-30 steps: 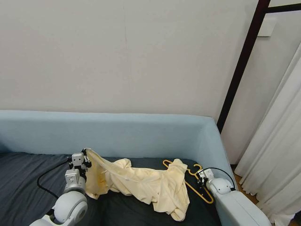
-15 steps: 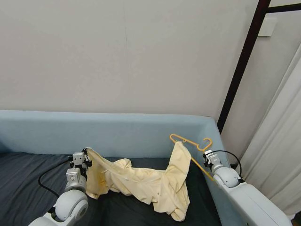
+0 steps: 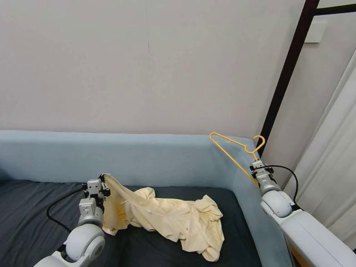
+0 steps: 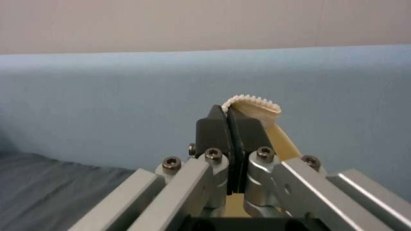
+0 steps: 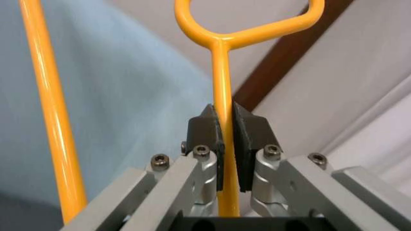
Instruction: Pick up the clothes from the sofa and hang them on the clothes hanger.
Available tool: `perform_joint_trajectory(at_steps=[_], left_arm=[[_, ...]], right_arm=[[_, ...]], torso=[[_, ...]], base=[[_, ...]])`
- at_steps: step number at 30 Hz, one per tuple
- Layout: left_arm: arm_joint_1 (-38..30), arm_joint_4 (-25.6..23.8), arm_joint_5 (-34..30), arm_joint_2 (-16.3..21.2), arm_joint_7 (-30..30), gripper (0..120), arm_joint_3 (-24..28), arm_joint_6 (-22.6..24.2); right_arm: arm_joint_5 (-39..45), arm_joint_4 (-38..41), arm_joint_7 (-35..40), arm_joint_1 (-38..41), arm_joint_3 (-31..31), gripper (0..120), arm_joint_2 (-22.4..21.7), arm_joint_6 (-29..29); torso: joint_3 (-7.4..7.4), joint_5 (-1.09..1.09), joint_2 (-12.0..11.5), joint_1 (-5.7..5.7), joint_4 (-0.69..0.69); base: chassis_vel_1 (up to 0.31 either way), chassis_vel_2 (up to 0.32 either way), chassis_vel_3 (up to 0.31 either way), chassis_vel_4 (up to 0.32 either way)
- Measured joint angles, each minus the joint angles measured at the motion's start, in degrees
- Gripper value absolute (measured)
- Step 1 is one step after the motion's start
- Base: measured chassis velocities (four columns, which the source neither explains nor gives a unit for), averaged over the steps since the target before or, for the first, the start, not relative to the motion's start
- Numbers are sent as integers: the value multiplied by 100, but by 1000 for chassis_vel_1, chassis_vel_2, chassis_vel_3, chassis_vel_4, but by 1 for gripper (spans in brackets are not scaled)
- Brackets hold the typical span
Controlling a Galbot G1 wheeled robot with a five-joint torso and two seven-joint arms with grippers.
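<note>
The pale blue sofa [image 3: 167, 154] runs across the head view, its dark seat carrying the yellow garment [image 3: 172, 219], which lies crumpled with its long axis going left to right, from a raised corner on the left to a loose heap near the sofa's right arm. The orange hanger [image 3: 232, 155] is held in the air above that right arm, tilted, hook uppermost, well apart from the cloth; the garment therefore lies below it and to its left, and its free heaped end is the part nearest to it. The left gripper [image 3: 95, 187] sits at the garment's left end, and in its wrist view its 2 fingers [image 4: 215, 126] are pressed together on the ribbed edge [image 4: 253, 101] of the cloth, lifting that corner off the seat. The right gripper [image 3: 258, 165] is the arm nearer the heap; its wrist view shows its pads [image 5: 205, 127] pinching one sloping shoulder of the hanger just beside the hook [image 5: 247, 26]. Judged from this, the cloth has to be brought up and rightward to meet the hanger.
</note>
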Motion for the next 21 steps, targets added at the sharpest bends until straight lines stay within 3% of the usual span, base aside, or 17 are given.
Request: perform_joint_trajectory(at_steps=[4,8,10,12,14,21], left_arm=[[-5,-59,-104,23,-8,0,-18,12],[-33,-127,-376,85,36,0,12,30],[-34,-184,-499,142,101,0,18,16],[-35,-200,-526,153,113,0,18,15],[-35,-337,-696,217,132,0,4,19],[-60,-683,-921,282,150,0,-79,75]], right_arm=[[-117,748,-271,-287,5,4,-250,293],[-914,1234,-435,-822,-96,4,-296,980],[-1687,1322,-430,-1233,-154,4,-203,1550],[-1859,1324,-427,-1322,-162,4,-175,1673],[-2808,1330,-377,-1812,-201,4,-44,2249],[-3732,1549,142,-2223,-892,4,275,2163]], torso=[[0,-1,0,0,-3],[0,1,0,0,-3],[0,-1,0,0,-2],[0,0,0,0,-2],[0,0,0,0,-2],[0,-1,0,0,-2]], base=[[0,0,0,0],[0,0,0,0],[0,0,0,0],[0,0,0,0],[0,0,0,0],[0,0,0,0]])
